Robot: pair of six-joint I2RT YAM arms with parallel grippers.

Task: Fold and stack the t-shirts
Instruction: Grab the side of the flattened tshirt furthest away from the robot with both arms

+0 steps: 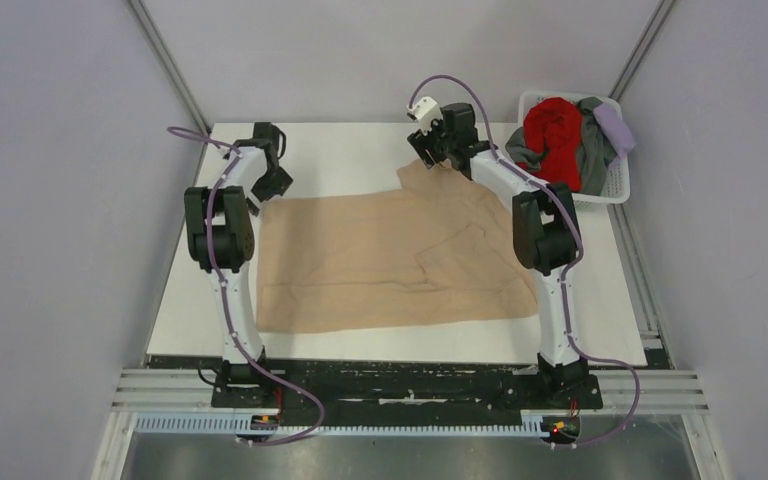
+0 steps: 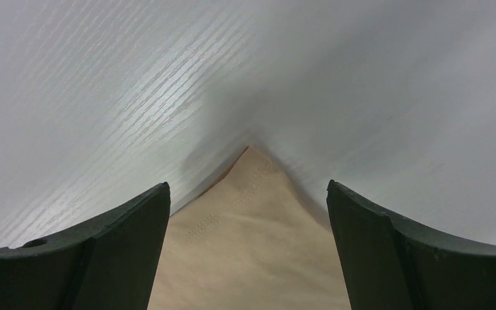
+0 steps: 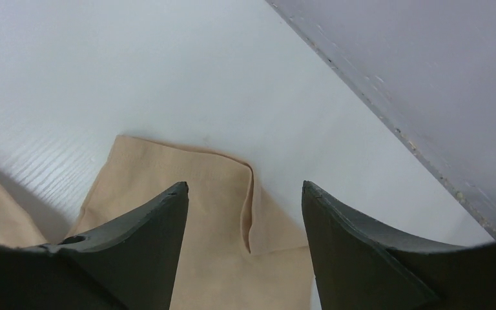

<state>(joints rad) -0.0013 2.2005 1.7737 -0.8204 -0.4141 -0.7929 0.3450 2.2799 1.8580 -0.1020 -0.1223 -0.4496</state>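
The tan plain-cloth t-shirt lies flat at the centre of the white table, its long axis running left to right in the top view. Its upper-left corner sits between the widely spread jaws of the left gripper. Its upper-right sleeve lies between the jaws of the right gripper, which stand apart and are not yet pinching it.

No writing, label, brand, number or sign can be read anywhere in these views

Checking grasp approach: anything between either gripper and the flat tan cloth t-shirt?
Nothing visible. The left gripper straddles a corner of the tan cloth t-shirt; the right gripper straddles its sleeve end.
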